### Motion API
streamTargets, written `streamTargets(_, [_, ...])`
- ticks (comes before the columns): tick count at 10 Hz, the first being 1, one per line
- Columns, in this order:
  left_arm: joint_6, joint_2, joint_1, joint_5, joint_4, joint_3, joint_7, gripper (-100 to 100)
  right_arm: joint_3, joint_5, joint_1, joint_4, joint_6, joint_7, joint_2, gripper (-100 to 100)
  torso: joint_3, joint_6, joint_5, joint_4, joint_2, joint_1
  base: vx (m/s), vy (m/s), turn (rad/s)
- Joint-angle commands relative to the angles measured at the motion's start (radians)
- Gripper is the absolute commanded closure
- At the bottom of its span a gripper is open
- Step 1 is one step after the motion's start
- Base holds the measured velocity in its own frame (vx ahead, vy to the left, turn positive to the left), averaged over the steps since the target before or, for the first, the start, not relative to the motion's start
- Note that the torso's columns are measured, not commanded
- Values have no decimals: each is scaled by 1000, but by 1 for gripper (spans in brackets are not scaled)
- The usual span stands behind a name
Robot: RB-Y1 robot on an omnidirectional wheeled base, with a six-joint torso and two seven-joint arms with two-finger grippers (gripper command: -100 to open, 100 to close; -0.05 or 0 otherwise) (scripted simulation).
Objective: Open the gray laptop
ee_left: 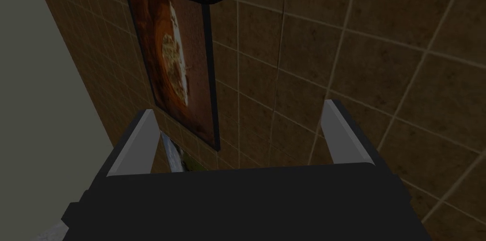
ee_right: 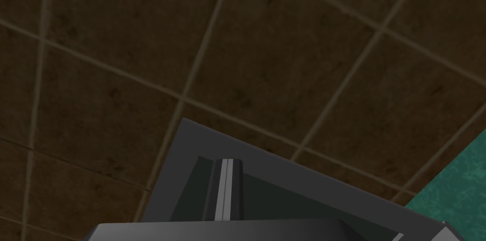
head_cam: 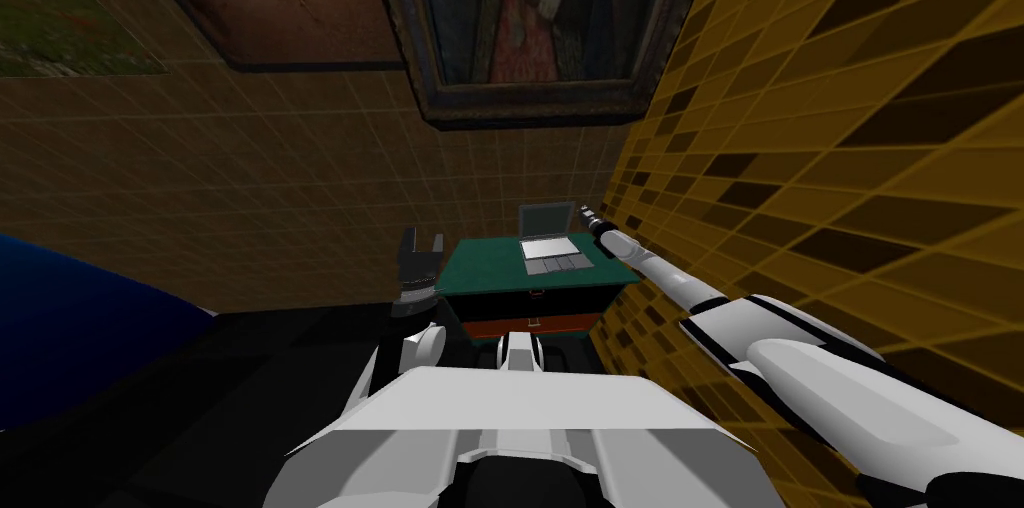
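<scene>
The grey laptop [head_cam: 548, 242] sits on a small green-topped table [head_cam: 490, 267] against the tiled wall, its lid standing upright and the keyboard showing. My right gripper [head_cam: 587, 215] is at the lid's upper right corner, on a fully stretched arm. In the right wrist view its two fingers [ee_right: 227, 161] lie pressed together, shut, right against the dark lid [ee_right: 294, 181], with the green table top [ee_right: 455, 190] off to one side. My left gripper [head_cam: 421, 244] is held up beside the table's left edge, open [ee_left: 239, 124] with nothing between its fingers.
A yellow patterned wall [head_cam: 800, 182] runs close along my right arm. Below the table top is a red-brown drawer front [head_cam: 530, 325]. A blue object [head_cam: 70, 332] lies to the far left. Framed pictures [head_cam: 530, 22] hang above the table.
</scene>
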Motion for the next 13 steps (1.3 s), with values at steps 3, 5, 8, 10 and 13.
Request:
streamTargets(3, [0,0,0,0,0,0,0,0,-8,-70,-20,29,-47,-13,5,-100,0,0,4,0,0,11,-81,153,34])
streamTargets(5, [0,0,0,0,0,0,0,0,-11,-117,-33,50,-74,-28,8,-100,-2,0,2,-1,-3,6,-92,204,25])
streamTargets(8, [0,0,0,0,0,0,0,0,-15,-157,-48,73,-104,-45,12,-100,-3,0,1,-2,-6,2,-67,168,22])
streamTargets(10, [0,0,0,0,0,0,0,0,-18,-197,-56,86,-119,-53,14,-100,-4,1,-1,-2,-6,-3,-19,61,13])
streamTargets(13, [0,0,0,0,0,0,0,0,-25,-280,-80,121,-166,-80,19,-100,0,0,3,0,-1,9,-69,191,28])
